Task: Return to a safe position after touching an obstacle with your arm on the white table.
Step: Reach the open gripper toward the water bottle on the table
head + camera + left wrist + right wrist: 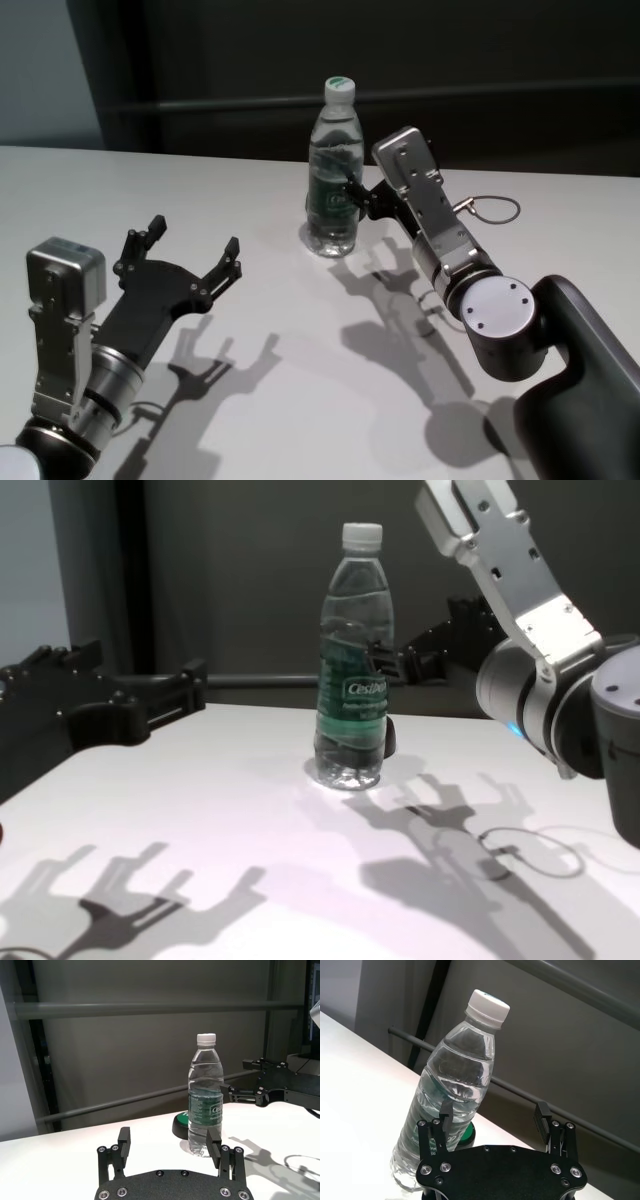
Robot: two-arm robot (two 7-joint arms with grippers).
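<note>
Right gripper (352, 192), jaws spread, has one fingertip (446, 1110) at the bottle (333, 170), seemingly touching its label. The bottle stands upright mid-table (300, 400). Contact looks made; next, the arm should draw straight back without tipping it. Left gripper (195, 245), spread, idles well apart.

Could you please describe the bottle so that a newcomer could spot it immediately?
On the white table, just ahead of the right tool, stands the water bottle. It is upright, tall, clear, with a white cap and green label.
</note>
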